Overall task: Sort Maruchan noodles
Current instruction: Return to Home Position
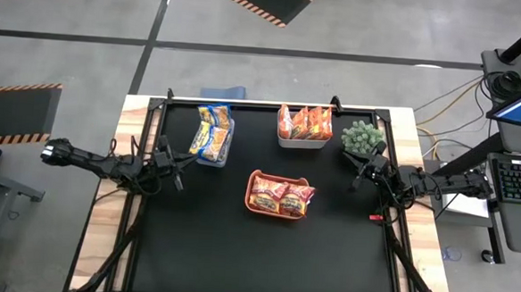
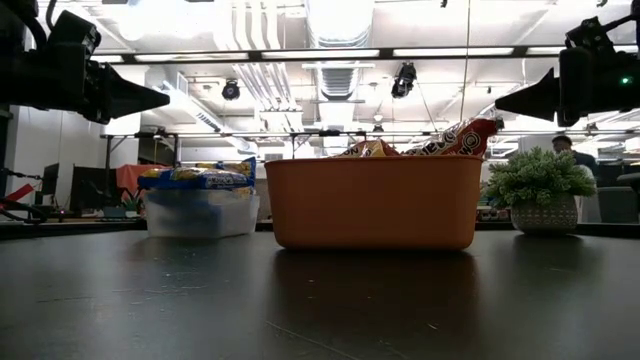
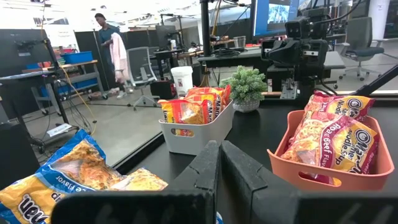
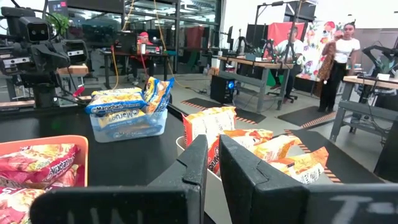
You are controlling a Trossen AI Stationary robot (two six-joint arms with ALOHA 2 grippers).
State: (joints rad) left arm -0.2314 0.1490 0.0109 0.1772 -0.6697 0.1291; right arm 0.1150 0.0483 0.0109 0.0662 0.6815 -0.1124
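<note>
The left gripper (image 1: 174, 166) hangs clenched and empty at the table's (image 1: 263, 262) left edge, beside the clear bin (image 1: 217, 160) holding the blue packets (image 1: 211, 133). Red packets (image 1: 280, 198) fill the central orange bin (image 1: 251, 186). Orange packets (image 1: 304, 123) fill the far white bin (image 1: 301, 145). The right gripper (image 1: 363, 174), clenched and empty, hangs near the plant (image 1: 362, 136).

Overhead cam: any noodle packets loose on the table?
No, blue packets lie in the clear bin, orange packets in the white bin, red packets in the orange bin, none on the table.
</note>
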